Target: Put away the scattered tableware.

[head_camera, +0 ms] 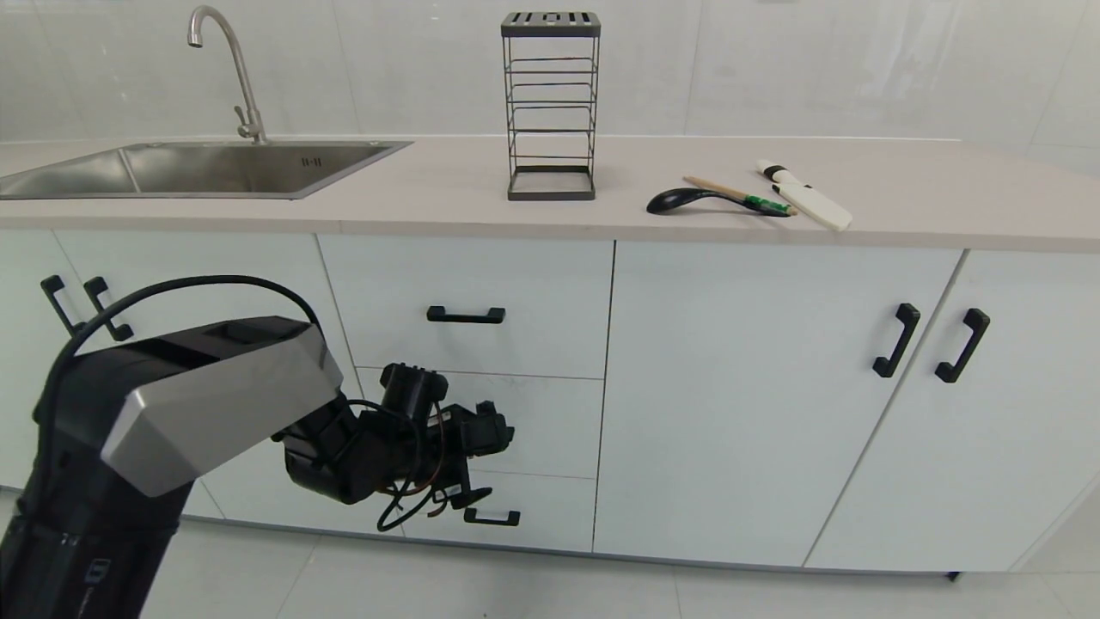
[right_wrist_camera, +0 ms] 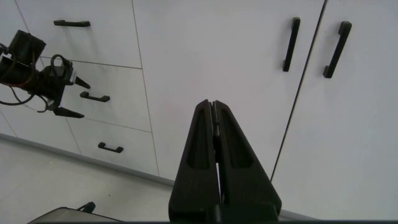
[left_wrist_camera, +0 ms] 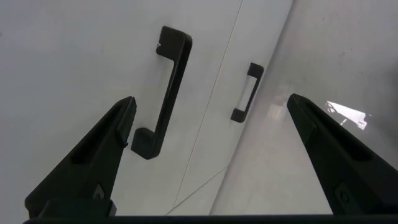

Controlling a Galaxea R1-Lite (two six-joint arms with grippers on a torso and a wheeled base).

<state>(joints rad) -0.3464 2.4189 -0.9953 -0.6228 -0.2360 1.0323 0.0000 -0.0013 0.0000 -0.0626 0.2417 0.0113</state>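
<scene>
On the counter's right part lie a black spoon [head_camera: 687, 199], a wooden chopstick [head_camera: 720, 186] and a white utensil with a black band [head_camera: 810, 202], close together. A black wire rack [head_camera: 551, 107] stands upright at mid-counter. My left gripper [head_camera: 488, 464] [left_wrist_camera: 211, 104] [right_wrist_camera: 73, 97] is low in front of the drawer stack, open, its fingers spread above and below the middle drawer's black handle [left_wrist_camera: 163, 93] [right_wrist_camera: 94, 97] without touching it. My right gripper [right_wrist_camera: 214, 111] is shut with nothing in it, facing the white cabinet doors below the counter.
A steel sink [head_camera: 198, 168] with a tap [head_camera: 225, 64] fills the counter's left. Below are three stacked drawers, top handle [head_camera: 465, 315] and bottom handle [head_camera: 491, 517], with cabinet doors [head_camera: 756, 387] to the right. Tiled floor runs in front.
</scene>
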